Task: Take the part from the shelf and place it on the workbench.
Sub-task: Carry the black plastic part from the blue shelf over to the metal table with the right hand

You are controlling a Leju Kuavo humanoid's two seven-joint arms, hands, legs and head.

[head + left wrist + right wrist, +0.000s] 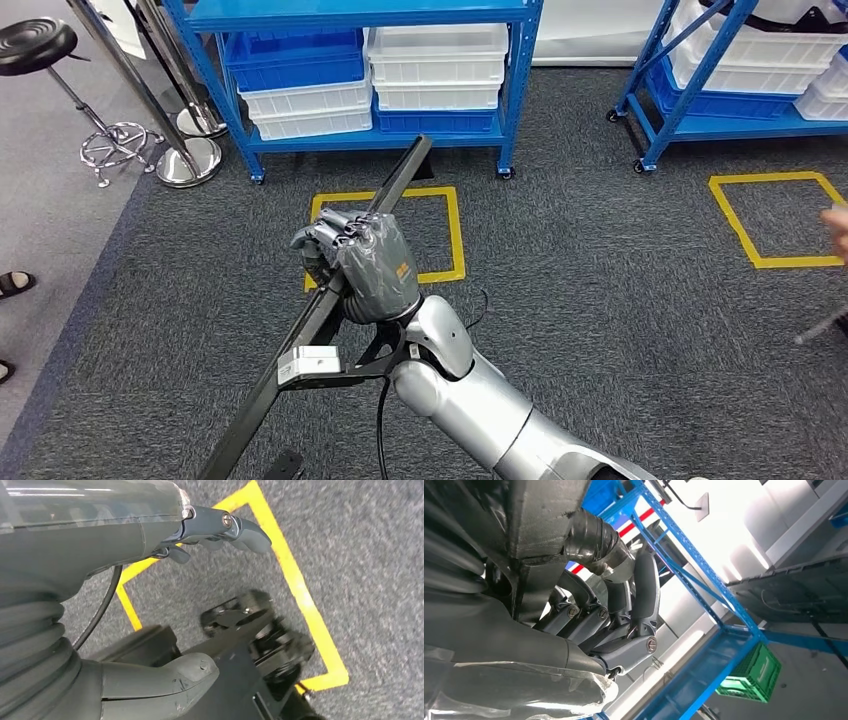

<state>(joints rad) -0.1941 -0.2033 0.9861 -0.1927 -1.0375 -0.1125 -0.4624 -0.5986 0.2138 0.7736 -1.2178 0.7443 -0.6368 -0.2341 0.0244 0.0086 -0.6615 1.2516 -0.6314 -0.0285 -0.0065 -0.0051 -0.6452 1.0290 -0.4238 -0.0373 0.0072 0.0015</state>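
A: Your right robot hand [362, 268] has its fingers wrapped tight round the part [330, 305], a long dark bar. You can see the grip again in the right wrist view, fingers [644, 587] curled over the bar's flat face. Where is the part against the yellow floor square [452, 232]?

B: Above it. The bar crosses the square's near left corner, held well off the carpet [620, 300]. Its long axis runs on a slant: the far end points up toward the blue shelf [520, 90], the near end drops back past your robot's forearm.

A: And your left robot hand [220, 530]?

B: It hangs over another taped yellow outline on the floor, fingers loosely curled with nothing in them; I'd call it open.

A: So what should you worry about?

B: I'd judge the leverage. You're holding a long bar nearer its far end, and either end can swing wide. Turn toward the table and the far tip could clip the blue shelf's post or the white bins [437, 65]; the near tip could strike the robot's own legs.

A: Slip?

B: Possible. One hand on a smooth bar may let it rotate or slide. There's also a person's hand [838, 232] at the edge, right of the square. Keep the sweep away from it.
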